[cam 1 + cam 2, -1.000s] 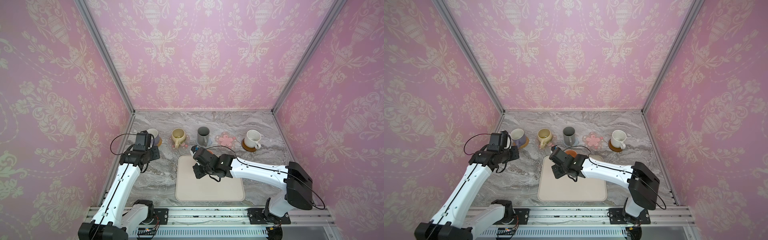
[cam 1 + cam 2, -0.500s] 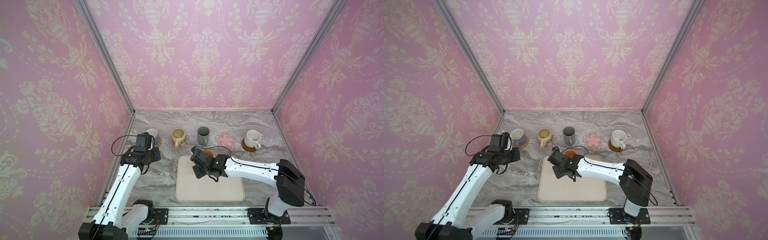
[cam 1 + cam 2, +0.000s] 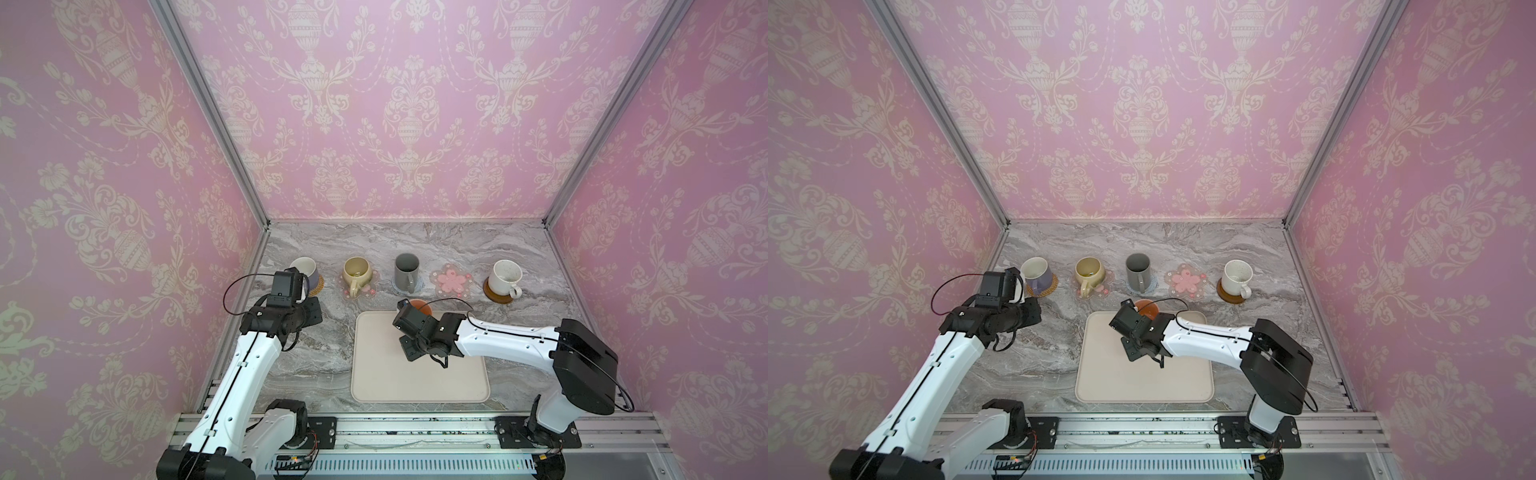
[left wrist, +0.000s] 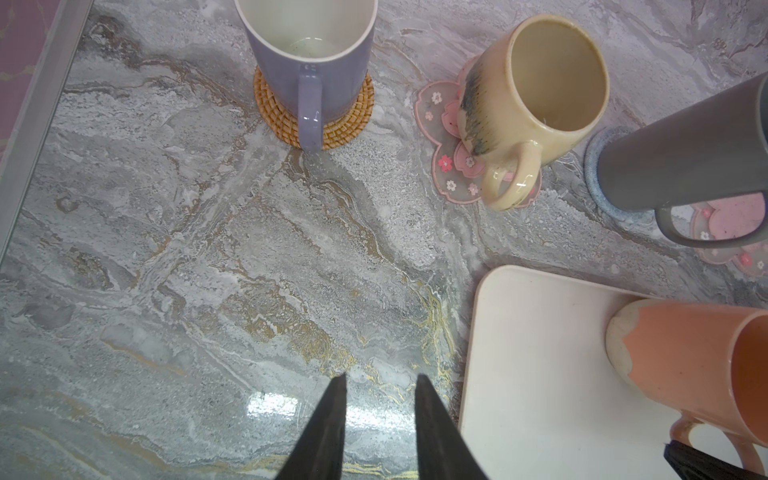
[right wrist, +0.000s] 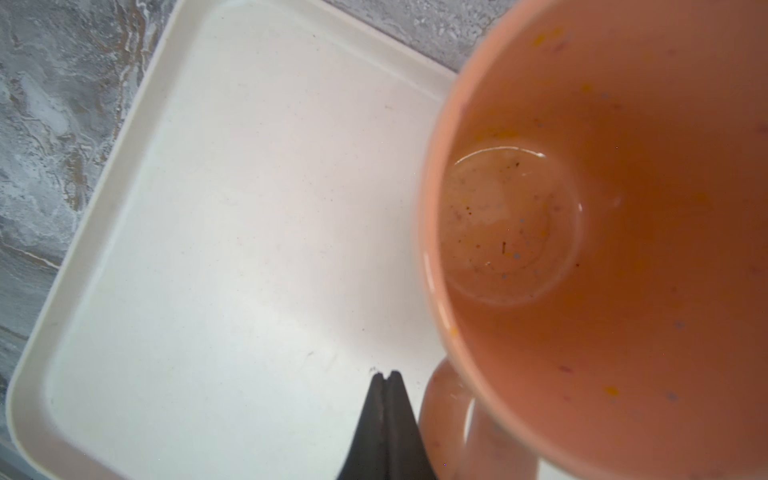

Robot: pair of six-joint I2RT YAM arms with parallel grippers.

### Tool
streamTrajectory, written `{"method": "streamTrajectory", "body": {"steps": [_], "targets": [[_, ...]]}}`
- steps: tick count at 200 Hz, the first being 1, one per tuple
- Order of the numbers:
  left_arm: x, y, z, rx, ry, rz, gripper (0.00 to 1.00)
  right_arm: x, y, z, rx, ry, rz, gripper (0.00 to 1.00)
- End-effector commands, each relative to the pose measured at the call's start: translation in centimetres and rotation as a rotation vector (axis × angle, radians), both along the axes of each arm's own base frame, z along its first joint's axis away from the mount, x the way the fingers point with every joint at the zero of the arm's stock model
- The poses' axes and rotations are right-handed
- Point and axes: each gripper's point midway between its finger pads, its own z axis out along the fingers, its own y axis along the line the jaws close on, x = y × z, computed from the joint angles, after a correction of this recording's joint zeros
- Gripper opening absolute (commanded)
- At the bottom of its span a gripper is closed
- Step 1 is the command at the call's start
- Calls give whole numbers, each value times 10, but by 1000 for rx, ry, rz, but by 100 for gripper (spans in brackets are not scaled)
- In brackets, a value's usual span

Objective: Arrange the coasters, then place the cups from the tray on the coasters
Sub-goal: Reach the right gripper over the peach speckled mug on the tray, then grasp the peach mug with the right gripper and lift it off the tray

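Observation:
The peach-orange cup (image 3: 424, 306) stands at the far edge of the cream tray (image 3: 419, 380). My right gripper (image 5: 384, 374) is shut and empty, just beside the cup's handle (image 5: 442, 411). My left gripper (image 4: 380, 376) is open over bare marble, short of the lavender cup (image 4: 309, 50) on the rattan coaster (image 4: 353, 120). The beige cup (image 3: 356, 270) sits on a flowered coaster, the dark grey cup (image 3: 405, 271) on the blue-grey one, and the speckled white cup (image 3: 503, 276) on the brown disc. A second flowered coaster (image 3: 451, 279) lies bare.
Pink-patterned walls with metal corner posts (image 3: 259, 232) close in the marble table (image 3: 316, 353) on three sides. The arms' bases sit on a rail (image 3: 395, 428) along the front edge.
The right arm's elbow swung a little to the left while its shut gripper stayed by the peach-orange cup. The left arm has hardly moved.

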Motion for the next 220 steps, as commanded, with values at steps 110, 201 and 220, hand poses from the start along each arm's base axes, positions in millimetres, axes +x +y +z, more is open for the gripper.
{"method": "streamTrajectory", "body": {"steps": [110,201,220], "targets": [[-11,-10,-1,-66,-1,0,32,11,-81,40,-46,-124,-123,10],[-12,-16,-2,-69,14,-12,33,-2,-113,54,-69,-156,-77,43],[-13,-18,-2,-70,13,-16,33,-4,-112,51,-56,-133,-53,45]]}}
